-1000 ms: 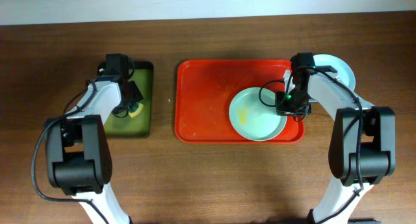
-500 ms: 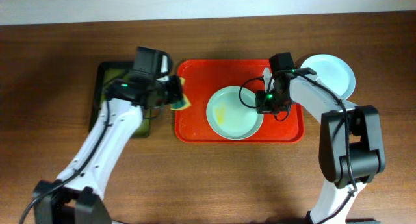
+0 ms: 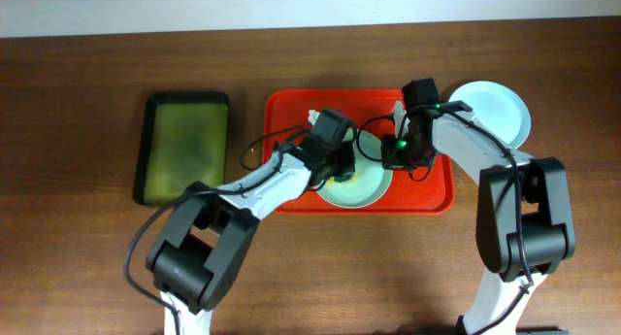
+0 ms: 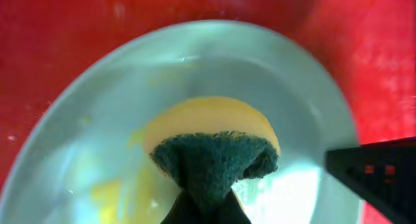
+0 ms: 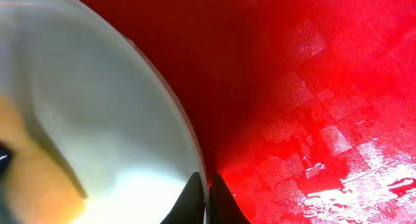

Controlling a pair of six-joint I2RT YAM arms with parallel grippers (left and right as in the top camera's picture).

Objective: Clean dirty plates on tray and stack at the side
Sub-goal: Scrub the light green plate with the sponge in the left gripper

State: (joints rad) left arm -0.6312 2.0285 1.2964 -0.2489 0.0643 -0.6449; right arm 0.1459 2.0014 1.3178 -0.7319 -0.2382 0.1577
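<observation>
Wood-brown table [image 3: 78, 267] carried the tray [image 3: 291, 121], with the mint plate [image 3: 367, 189] lying in its middle. The left arm stretched low across the tray from the left, its gripper [image 3: 335, 167] pinching a sponge [image 4: 208, 143] pressed onto the plate's middle. The right arm bent inward over the tray's right edge, its gripper [image 5: 203, 185] nipping the plate's right rim, while another plate [image 3: 495, 112] lay on the table beside the tray's far right corner.

I've got the brown wooden table [image 3: 78, 248] carrying three things: the red tray [image 3: 287, 121] mid-table, a dark olive tray [image 3: 184, 146] well apart on one side — and a pale plate [image 3: 497, 107] just beside the opposite far corner.
</observation>
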